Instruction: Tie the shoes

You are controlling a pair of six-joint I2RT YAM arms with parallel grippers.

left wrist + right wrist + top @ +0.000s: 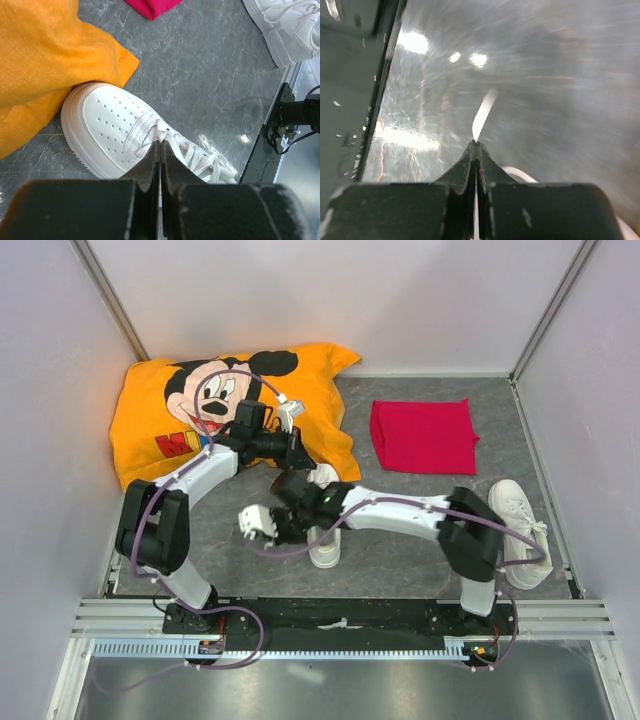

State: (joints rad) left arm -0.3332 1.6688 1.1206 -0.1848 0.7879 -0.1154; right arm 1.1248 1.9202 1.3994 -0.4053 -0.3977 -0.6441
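Observation:
One white shoe (325, 545) lies mid-table, its toe against the orange pillow, and is partly hidden by my right arm. In the left wrist view the shoe (110, 125) shows its perforated toe and laces. My left gripper (160, 143) is shut just above the upper lacing, with a thin white strip of lace between its jaws; it also shows in the top view (306, 462). My right gripper (475, 143) is shut on a white lace (484, 112) that sticks out past its tips over the blurred floor; in the top view (283, 530) it is left of the shoe. The second shoe (520, 530) lies at the right.
An orange Mickey Mouse pillow (180, 410) fills the back left and also shows in the left wrist view (40, 55). A folded red cloth (423, 435) lies at the back right. The second shoe (290, 30) is near the right wall. White walls enclose three sides, and a black rail (340, 615) runs along the front.

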